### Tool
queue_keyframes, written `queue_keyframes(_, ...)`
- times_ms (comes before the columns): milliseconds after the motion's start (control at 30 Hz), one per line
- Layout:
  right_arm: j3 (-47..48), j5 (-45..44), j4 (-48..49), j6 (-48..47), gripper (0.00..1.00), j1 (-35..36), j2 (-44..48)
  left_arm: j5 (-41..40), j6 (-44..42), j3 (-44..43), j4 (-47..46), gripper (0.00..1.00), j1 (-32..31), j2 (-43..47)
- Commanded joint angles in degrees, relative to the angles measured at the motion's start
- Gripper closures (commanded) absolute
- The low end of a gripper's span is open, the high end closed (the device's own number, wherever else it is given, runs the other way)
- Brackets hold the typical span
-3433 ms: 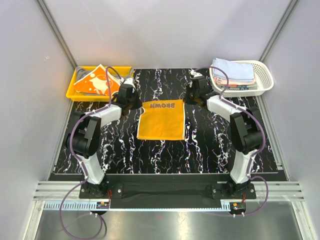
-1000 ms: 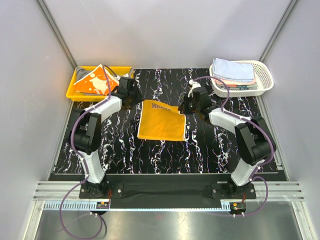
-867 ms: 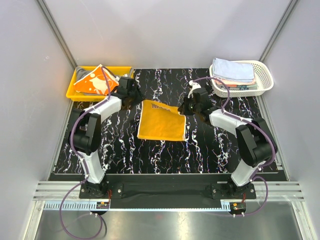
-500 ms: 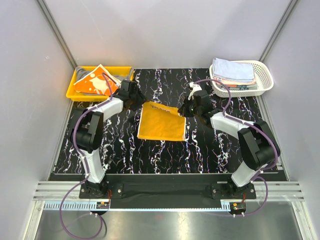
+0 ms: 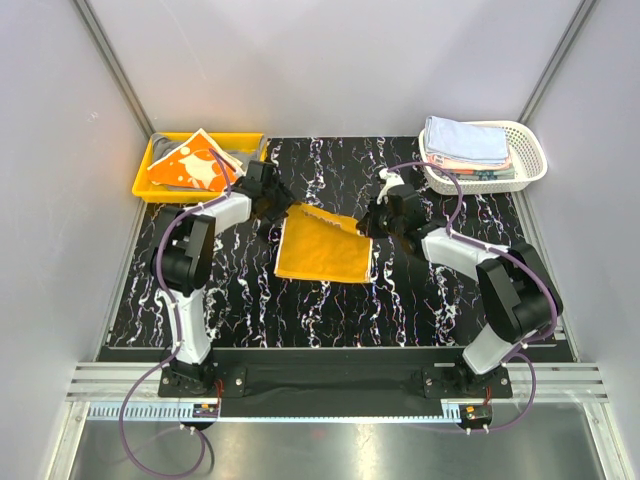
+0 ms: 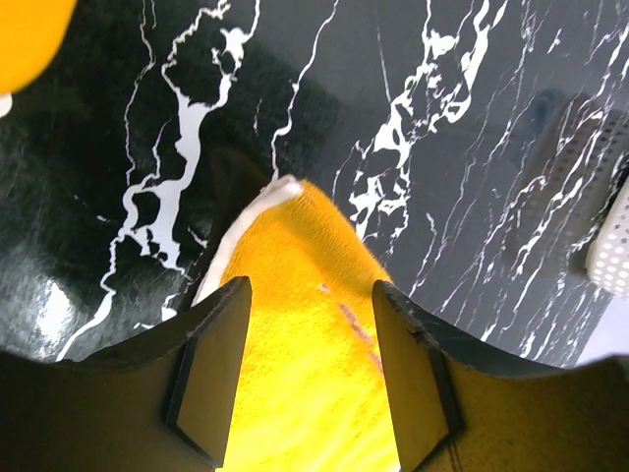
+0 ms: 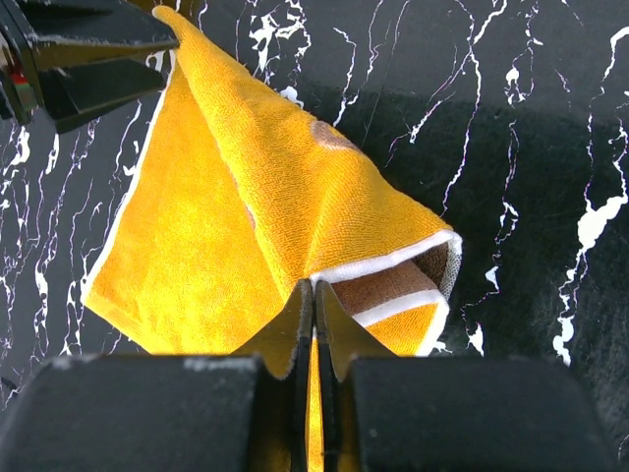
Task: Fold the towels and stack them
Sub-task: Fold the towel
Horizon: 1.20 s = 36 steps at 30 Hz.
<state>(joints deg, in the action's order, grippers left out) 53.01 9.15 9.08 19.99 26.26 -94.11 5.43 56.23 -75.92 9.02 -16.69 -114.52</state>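
On the bench, centre: orange towel mid-fold.
Pinched at its 2 o'clock corner by the right tool, raised for folding toward 6; left tool spread, empty, at 10.

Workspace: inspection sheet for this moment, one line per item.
Surface: black marbled mat, no spills seen.
Job's things: orange towel on the mat, far edge raised at its right corner; folded stack in the basket; loose towels in the tray.
Clutter: nothing seen.
Grippers: left tool open, jaws astride the orange towel near its far left corner, not clamping; right tool shut on the far right corner.
Cables: purple cables loop along both arms, none on the orange towel.
Surroundings: grey walls, metal frame.
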Motion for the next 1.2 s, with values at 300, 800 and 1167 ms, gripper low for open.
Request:
queue_keyframes(300, -1.0, 0.2, 2.9, -0.3, 0.96, 1.0, 2.4, 0.3, 2.7, -3.5, -2.8, 0.43, 0.7, -2.3)
queue_keyframes(800, -2.7, -0.3, 3.5, -0.7, 0.96, 1.0, 2.2, -0.8, 4.0, -4.9, -2.1, 0.47, 1.2, -3.7)
queue_keyframes(1167, -3.5, -1.2, 4.0, -0.7, 0.96, 1.0, 1.6, 0.0, 3.8, -4.2, -2.0, 0.67, 1.7, -2.9)
